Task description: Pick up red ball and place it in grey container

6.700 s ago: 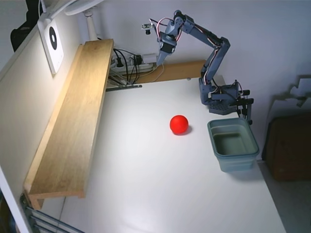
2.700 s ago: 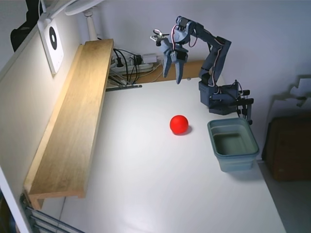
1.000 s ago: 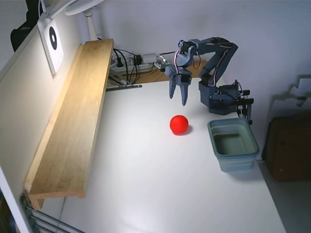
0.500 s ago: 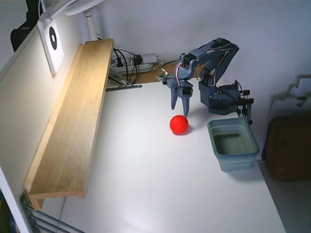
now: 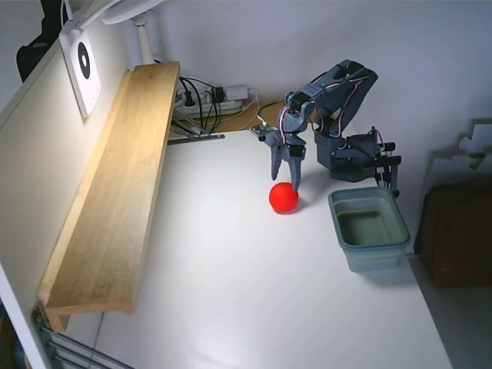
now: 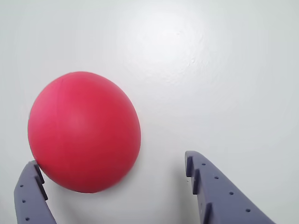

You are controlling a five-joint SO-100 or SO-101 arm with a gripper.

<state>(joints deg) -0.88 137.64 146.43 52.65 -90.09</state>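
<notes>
In the fixed view a long wooden shelf (image 5: 115,192) runs along the left edge of the white desk (image 5: 231,292), and the red ball (image 5: 284,197) lies on the desk near its middle. The claw (image 5: 284,179) points down just behind the ball, spread wide and holding nothing; the wrist view shows one finger (image 6: 30,193) at the ball's edge. To the right sits the grey container (image 5: 369,228), apart from the ball.

Both views are bright and evenly lit from above. In the wrist view a broad glare patch whitens the surface (image 6: 163,42) toward 12 o'clock, and the red ball (image 6: 84,130) is sharp; in the fixed view it casts a faint shadow toward 3 o'clock
</notes>
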